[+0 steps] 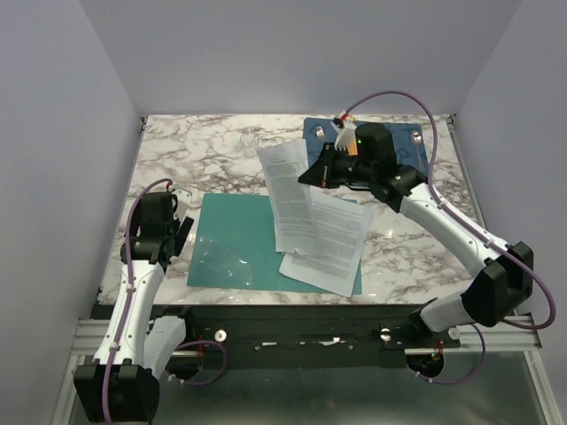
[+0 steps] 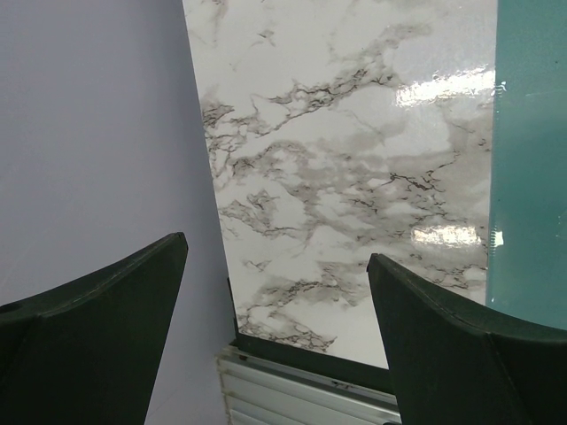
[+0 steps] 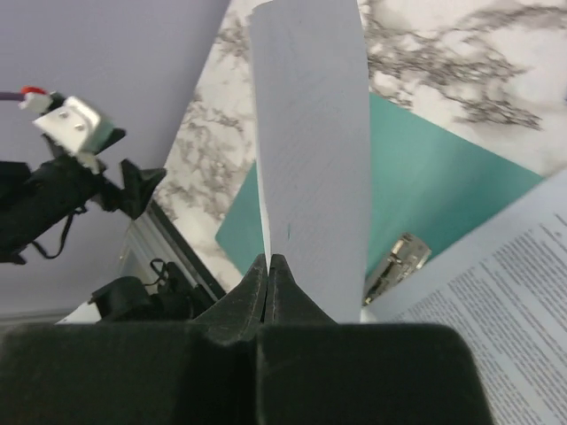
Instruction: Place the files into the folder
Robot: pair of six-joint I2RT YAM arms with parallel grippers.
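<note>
**Top view:** The folder (image 1: 239, 243) lies flat on the marble table (image 1: 204, 150), long side going left to right. The R gripper (image 1: 317, 173) has its fingers pressed tight on the right edge of the held sheet (image 1: 285, 199). That sheet's long side runs far to near, w/ the far end leaning a bit left. Its near end comes down over the folder's right part. The flat sheet (image 1: 330, 248) lies on the folder's right end, long side also far to near, but the far end leans right. Its near corner reaches the folder's near edge. The held sheet covers the flat sheet's left edge. The L gripper (image 1: 183, 232) is just left of the folder & holds nothing. A blue mat (image 1: 416, 146) lies at the far right, partly under the R arm.

**L wrist view:** The L gripper (image 2: 275, 336) has its fingers spread wide, w/ nothing btw them. Bare table (image 2: 337, 177) is below. The folder (image 2: 532, 159) edge is on the right, the wall (image 2: 89, 115) on the left & a metal rail (image 2: 301, 390) at the bottom.

**R wrist view:** The R gripper (image 3: 268, 266) is squeezed on the held sheet (image 3: 310, 159). The sheet shows its broad blank face to the cam & reaches up to the top of the picture. Behind it are the folder (image 3: 425, 177) & its metal clip (image 3: 399, 261). The flat sheet (image 3: 496, 310) w/ small print is at lower right.
</note>
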